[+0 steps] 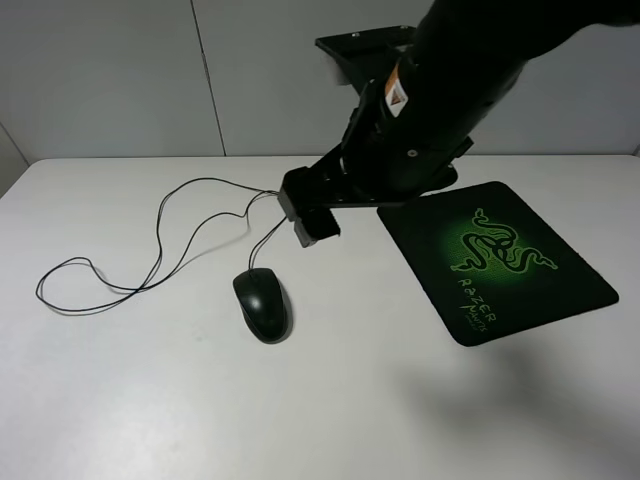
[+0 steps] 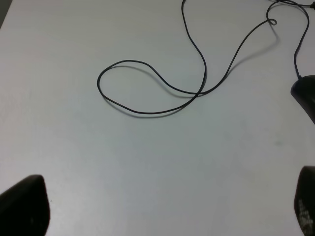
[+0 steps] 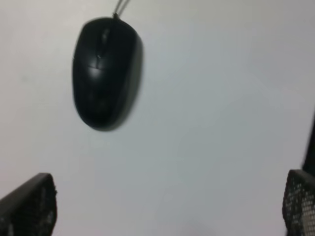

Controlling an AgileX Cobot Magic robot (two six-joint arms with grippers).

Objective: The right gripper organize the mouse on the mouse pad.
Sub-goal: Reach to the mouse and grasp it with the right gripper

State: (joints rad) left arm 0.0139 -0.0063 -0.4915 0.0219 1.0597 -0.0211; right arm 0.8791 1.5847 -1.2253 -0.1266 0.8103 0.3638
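Note:
The black mouse (image 1: 262,304) lies on the white table (image 1: 330,400), left of the mouse pad (image 1: 497,260), which is black with a green snake logo and lies flat at the right. The mouse's thin cord (image 1: 160,240) loops off to the left. My right gripper (image 1: 308,215) hangs above the table to the right of the mouse and apart from it. In the right wrist view the right gripper (image 3: 165,206) is open and empty, with the mouse (image 3: 105,71) ahead of its fingers (image 3: 29,206). My left gripper (image 2: 165,211) is open and empty over bare table.
The cord (image 2: 162,86) makes a loose loop on the table in the left wrist view, and the mouse's edge (image 2: 306,93) shows at the side of that view. The right arm (image 1: 450,90) reaches in from the back right, above the pad's far corner.

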